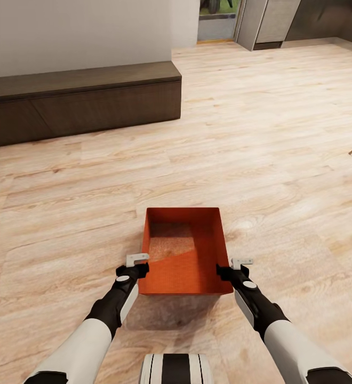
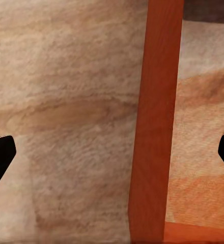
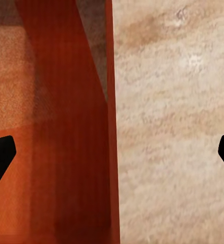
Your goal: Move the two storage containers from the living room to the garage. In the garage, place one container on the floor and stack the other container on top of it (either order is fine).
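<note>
Left end effector (image 1: 138, 262) and right end effector (image 1: 239, 265) both had jaws spread wide, one on each side wall of the orange-red storage container (image 1: 184, 250), straddling the rims, not clamped. Container sat between the arms, on the light wood plank floor (image 1: 282, 160), shadow beneath it. Farther off: dark low cabinet (image 1: 80, 101) along the wall, doorway beyond
</note>
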Controlling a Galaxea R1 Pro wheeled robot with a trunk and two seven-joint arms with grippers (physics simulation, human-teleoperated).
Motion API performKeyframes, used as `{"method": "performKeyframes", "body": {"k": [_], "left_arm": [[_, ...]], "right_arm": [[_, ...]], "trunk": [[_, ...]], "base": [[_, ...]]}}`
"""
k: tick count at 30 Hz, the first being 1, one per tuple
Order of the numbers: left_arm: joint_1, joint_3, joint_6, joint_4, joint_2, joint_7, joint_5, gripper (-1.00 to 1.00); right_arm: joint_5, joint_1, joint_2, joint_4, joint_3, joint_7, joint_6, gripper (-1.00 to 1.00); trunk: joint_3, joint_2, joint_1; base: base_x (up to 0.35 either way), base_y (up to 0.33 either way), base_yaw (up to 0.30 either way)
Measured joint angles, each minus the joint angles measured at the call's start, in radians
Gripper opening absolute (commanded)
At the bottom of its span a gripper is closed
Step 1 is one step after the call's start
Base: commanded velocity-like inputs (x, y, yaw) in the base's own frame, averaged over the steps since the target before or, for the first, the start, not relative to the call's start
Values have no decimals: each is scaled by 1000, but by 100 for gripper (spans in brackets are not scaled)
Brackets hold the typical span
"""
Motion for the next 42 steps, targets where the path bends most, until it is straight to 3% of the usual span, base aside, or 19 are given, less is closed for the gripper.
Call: {"method": "performKeyframes", "body": {"k": [42], "left_arm": [[0,-1,7,0,0,-2,0,100]], "right_arm": [[0,0,-3,-16,3,5,-3,100]], "trunk": [[0,0,0]], "base": [[16,0,0]]}}
